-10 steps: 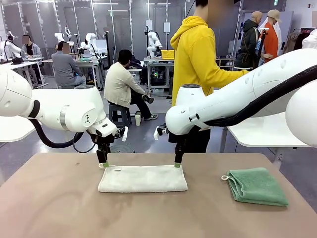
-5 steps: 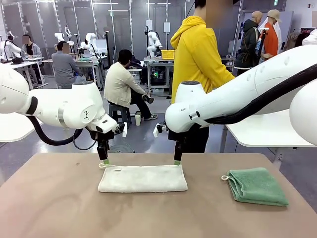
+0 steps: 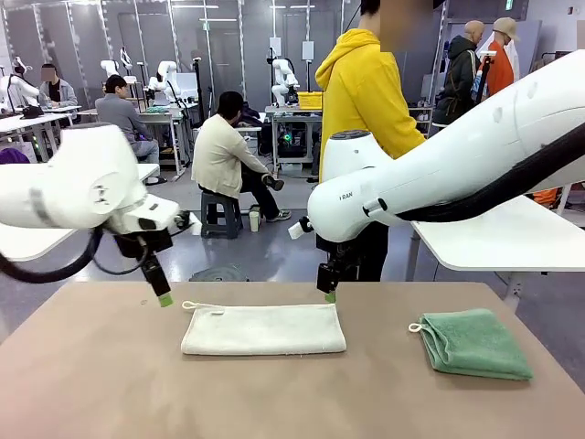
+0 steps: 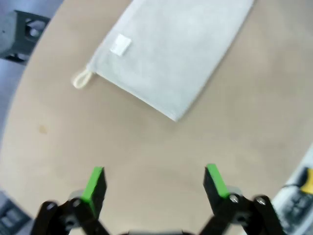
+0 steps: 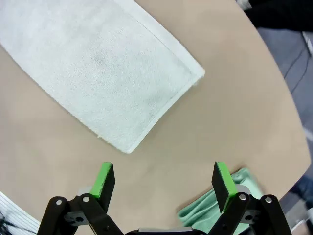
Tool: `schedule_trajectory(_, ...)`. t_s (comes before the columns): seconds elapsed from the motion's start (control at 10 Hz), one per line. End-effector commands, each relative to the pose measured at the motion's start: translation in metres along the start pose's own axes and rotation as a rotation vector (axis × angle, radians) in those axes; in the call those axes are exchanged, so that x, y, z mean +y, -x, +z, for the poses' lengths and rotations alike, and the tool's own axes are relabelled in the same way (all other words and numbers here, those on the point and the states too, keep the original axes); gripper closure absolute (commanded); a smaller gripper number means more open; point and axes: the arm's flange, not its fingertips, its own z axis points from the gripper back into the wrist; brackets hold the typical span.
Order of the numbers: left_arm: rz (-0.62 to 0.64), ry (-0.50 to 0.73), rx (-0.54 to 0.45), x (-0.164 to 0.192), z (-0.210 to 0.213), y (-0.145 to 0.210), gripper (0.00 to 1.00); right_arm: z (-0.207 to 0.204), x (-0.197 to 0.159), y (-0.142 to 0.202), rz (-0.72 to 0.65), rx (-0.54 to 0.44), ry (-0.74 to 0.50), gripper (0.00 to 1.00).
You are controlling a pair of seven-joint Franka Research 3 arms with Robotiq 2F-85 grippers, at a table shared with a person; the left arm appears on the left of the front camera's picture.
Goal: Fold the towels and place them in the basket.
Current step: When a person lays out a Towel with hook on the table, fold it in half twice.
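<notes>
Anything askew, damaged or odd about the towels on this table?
Nothing stands out. The cream towel lies flat, folded into a neat strip; the green towel sits folded to the right, its layers slightly uneven. The left gripper and right gripper hover open, clear of cloth.

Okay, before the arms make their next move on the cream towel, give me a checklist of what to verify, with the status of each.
1. Left gripper open, holding nothing: ok.
2. Right gripper open, holding nothing: ok.
3. Cream towel flat on the table as a long strip, touched by neither gripper: ok.
4. Its corner loop lying free at the strip's end on the robot's left: ok.
5. Green towel folded, apart from the cream one, on the robot's right: ok.
6. Person standing behind the far edge, no hand over the towels: ok.
</notes>
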Motion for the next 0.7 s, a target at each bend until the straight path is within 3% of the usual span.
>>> schedule_trajectory(0.0, 0.007, -0.014, -0.123, -0.029, 0.015, 0.042, 0.00, -0.006, 0.008, 0.013, -0.171, -0.038, 0.004, 0.00)
schedule_trajectory(0.4, -0.020, -0.115, -0.323, -0.062, 0.027, 0.109, 0.00, -0.033, -0.001, 0.015, -0.391, -0.041, -0.114, 0.00)
schedule_trajectory(0.6, -0.017, -0.098, -0.353, -0.066, 0.025, 0.126, 0.00, -0.046, -0.010, 0.010, -0.467, -0.038, -0.126, 0.00)
